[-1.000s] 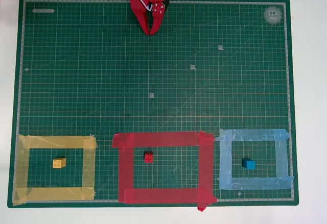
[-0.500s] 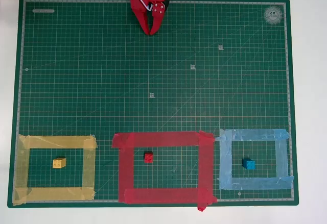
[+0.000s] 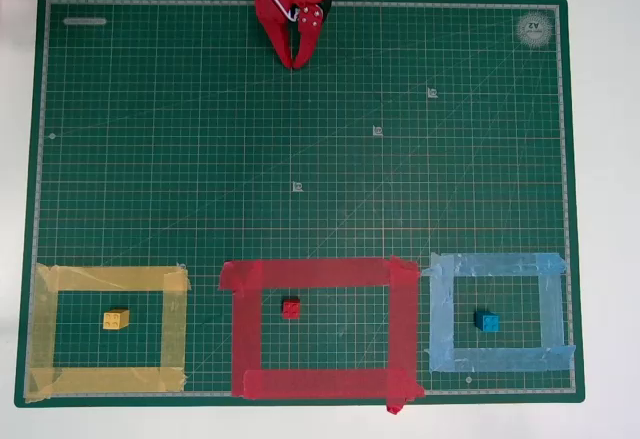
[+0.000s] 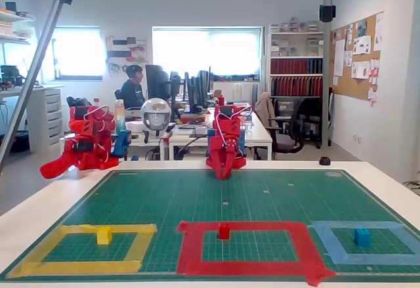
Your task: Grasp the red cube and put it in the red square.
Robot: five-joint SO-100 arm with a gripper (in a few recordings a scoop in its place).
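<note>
The red cube (image 3: 290,307) (image 4: 224,231) rests on the mat inside the red square (image 3: 320,274) (image 4: 246,262), left of its middle in the overhead view. My red gripper (image 3: 297,62) (image 4: 224,176) hangs at the far top edge of the green mat, folded back near the arm's base, fingers together and holding nothing. It is far from the cube, with most of the mat between them.
A yellow cube (image 3: 116,319) lies inside a yellow tape outline (image 3: 110,279) at the left. On the right, a blue cube (image 3: 487,322) sits in a light blue tape outline (image 3: 495,264). The green cutting mat (image 3: 300,159) covers the white table.
</note>
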